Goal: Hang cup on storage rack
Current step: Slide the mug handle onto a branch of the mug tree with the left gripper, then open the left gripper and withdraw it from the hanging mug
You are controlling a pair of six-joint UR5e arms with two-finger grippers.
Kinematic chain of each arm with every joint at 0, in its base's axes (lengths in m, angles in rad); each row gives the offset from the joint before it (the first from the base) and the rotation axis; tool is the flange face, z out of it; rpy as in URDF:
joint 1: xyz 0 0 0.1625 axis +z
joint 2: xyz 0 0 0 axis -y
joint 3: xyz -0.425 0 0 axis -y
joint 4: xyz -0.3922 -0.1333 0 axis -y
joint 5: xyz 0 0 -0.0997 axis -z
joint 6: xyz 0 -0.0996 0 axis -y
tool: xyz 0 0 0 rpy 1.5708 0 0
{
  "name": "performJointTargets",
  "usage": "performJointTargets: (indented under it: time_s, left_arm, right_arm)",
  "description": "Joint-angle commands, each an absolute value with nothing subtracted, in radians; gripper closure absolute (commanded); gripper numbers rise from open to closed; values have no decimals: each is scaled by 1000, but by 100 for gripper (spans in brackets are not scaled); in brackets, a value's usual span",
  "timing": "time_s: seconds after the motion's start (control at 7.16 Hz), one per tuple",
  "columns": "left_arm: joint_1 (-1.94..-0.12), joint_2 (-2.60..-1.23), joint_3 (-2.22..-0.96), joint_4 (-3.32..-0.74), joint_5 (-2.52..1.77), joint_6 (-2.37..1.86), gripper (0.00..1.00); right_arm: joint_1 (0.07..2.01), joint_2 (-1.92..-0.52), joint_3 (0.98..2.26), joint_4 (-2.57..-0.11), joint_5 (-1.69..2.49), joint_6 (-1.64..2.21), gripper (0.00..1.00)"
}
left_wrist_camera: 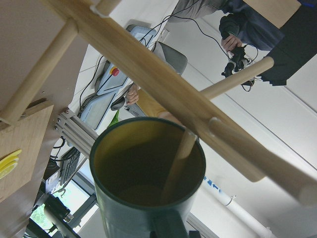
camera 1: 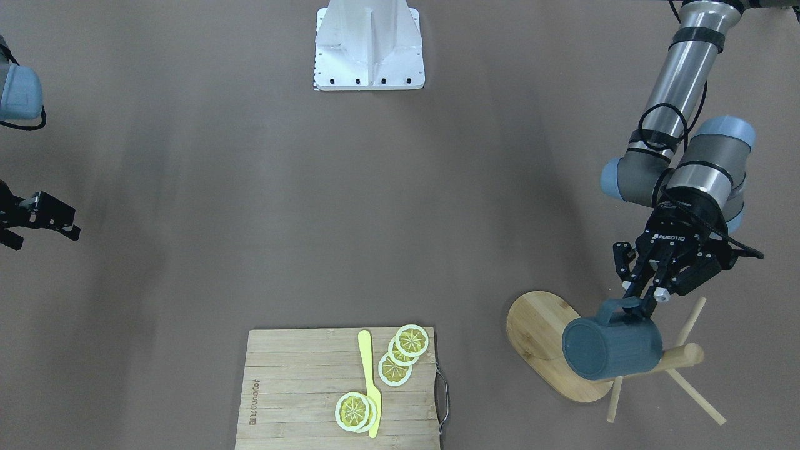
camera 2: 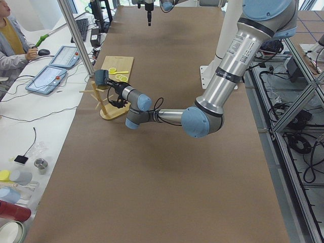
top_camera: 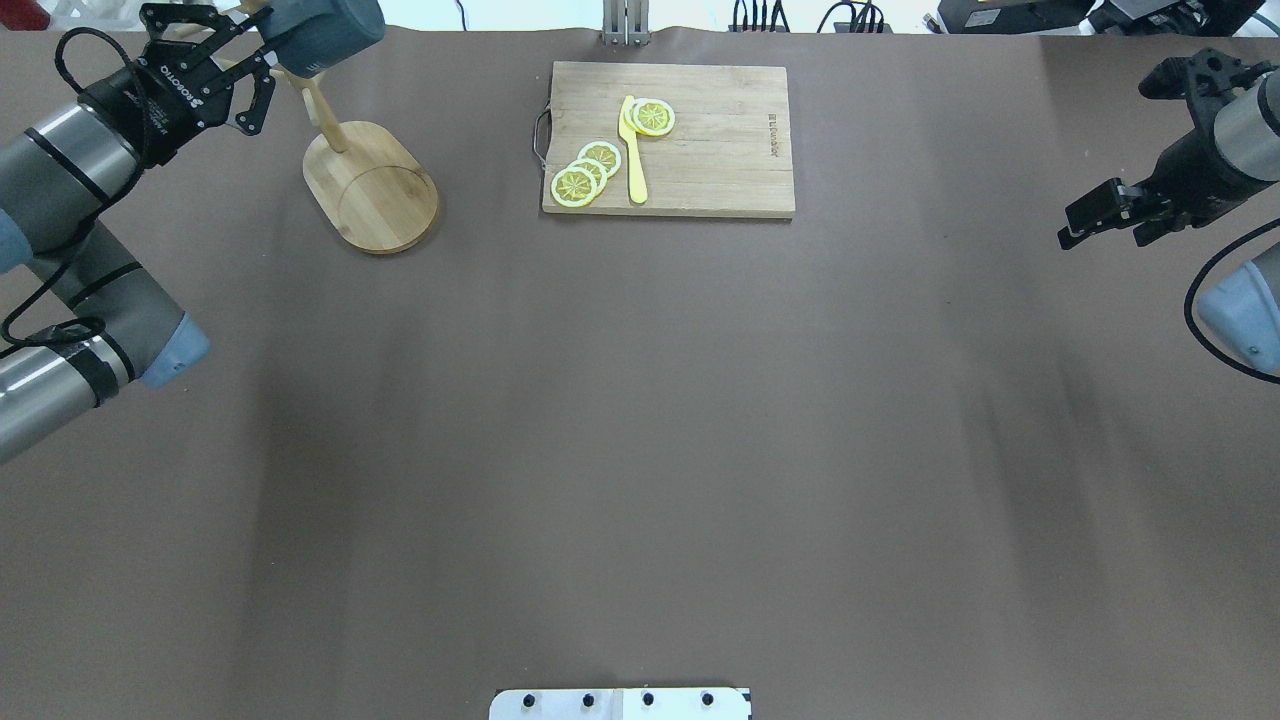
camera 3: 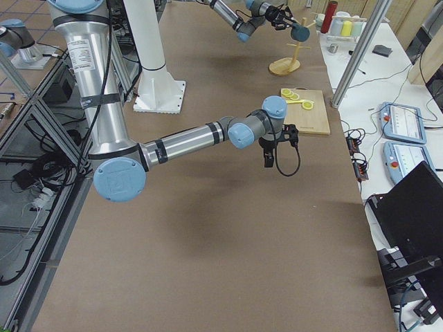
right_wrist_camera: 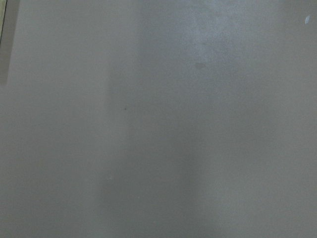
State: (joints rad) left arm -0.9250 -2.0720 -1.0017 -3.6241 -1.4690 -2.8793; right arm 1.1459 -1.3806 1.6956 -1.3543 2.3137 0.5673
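The dark slate-blue cup (camera 1: 609, 347) hangs on its side above the table, held by its loop handle in my left gripper (camera 1: 642, 299), which is shut on it. The cup lies against the bamboo storage rack (camera 1: 542, 340), over its oval base and beside the thick post (camera 1: 682, 355). From the left wrist, the cup (left_wrist_camera: 148, 198) shows its yellowish-olive inside, and a thin peg (left_wrist_camera: 179, 156) of the rack (left_wrist_camera: 163, 87) reaches into its mouth. From overhead, the cup (top_camera: 325, 35) and left gripper (top_camera: 255, 62) sit at the far left corner. My right gripper (top_camera: 1098, 218) hovers open and apart at the right edge.
A slatted cutting board (camera 1: 300, 387) with lemon slices (camera 1: 400, 356) and a yellow knife (camera 1: 369, 381) lies near the rack. The white robot base (camera 1: 369, 47) stands mid-table. A seated person (camera 2: 10, 40) and tablets are at a side desk beyond the rack.
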Motion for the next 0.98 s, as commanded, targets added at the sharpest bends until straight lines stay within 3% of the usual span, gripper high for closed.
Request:
performJointTargets:
  time_s: [0.0,0.14,0.42,0.84]
  left_arm:
    - [-925,-2065,-1002,-3625,-1470,-2879,100]
    - [-925,-2065,-1003,-3625,-1470,-2879,100]
    - [-925,-2065,-1003,-3625,-1470,-2875,45]
    - [-927,-2054,-1008,-3626,-1470,-2873,32]
  right_arm:
    - [1144,-1381,1697,-1355,2313,568,0]
    - [1144,-1381,1697,-1355,2313,568,0]
    - [1144,-1379,1697,-1355,2313,568,0]
    - [1144,-1379,1697,-1355,2315,568,0]
